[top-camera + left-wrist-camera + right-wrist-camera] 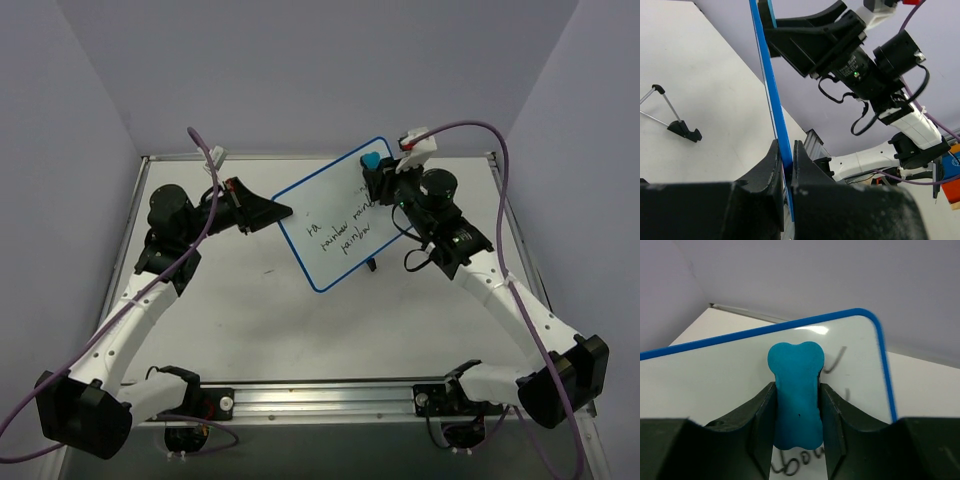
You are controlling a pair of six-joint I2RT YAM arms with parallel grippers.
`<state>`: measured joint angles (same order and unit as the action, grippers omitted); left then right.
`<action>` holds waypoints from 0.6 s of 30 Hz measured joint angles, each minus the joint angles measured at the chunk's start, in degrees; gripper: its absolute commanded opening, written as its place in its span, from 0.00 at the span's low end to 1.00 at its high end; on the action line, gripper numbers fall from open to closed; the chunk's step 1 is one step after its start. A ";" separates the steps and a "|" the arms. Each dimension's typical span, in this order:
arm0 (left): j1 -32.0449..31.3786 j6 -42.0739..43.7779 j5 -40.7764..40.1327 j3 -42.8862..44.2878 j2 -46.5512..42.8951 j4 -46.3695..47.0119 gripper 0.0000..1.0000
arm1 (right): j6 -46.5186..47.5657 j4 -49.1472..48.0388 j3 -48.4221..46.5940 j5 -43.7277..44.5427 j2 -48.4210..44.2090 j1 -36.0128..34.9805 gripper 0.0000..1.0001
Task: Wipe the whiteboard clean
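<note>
The whiteboard (pixel 335 215) is held up off the desk (pixel 250 330), tilted. The left hand (pixel 786 155) is clamped on its left short edge, fingers pinching the thin blue rim from both sides. The right hand (pixel 796 390) is closed around a blue eraser (pixel 795 385), which sits at the board's top right corner. From the left wrist view it looks to be touching the face, though I cannot be sure it is pressed flat.

The black handwriting (pixel 350 228) runs in lines along the board's long axis, and nearly all of it lies below and left of the eraser. The right hand is the nearer one to it, so the coming strokes likely need to go down the face and along those lines, while the left hand braces the board against the push.

The words read "rainbow", repeated. The right wrist view cuts off most of what is under the eraser. A small wire stand (pixel 675 127) lies on the desk below the board.
</note>
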<state>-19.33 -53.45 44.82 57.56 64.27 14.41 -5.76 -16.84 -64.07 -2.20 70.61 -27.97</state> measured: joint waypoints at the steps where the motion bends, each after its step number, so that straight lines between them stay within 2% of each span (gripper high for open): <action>1: 0.02 0.00 0.00 0.00 0.02 -0.02 0.02 | 0.22 -0.17 0.00 -0.37 -0.02 -1.64 0.07; 6: 0.33 0.13 0.04 0.00 0.02 0.13 0.02 | 0.85 0.46 -1.22 -2.71 -0.22 -4.44 0.08; 18: 0.33 -0.11 1.33 -0.76 0.02 2.91 0.02 | 1.27 2.49 -4.00 -4.96 1.99 5.29 0.07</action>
<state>-19.00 -53.56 46.15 56.80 64.29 17.32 -4.49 -14.35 -68.07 -7.16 72.60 -22.68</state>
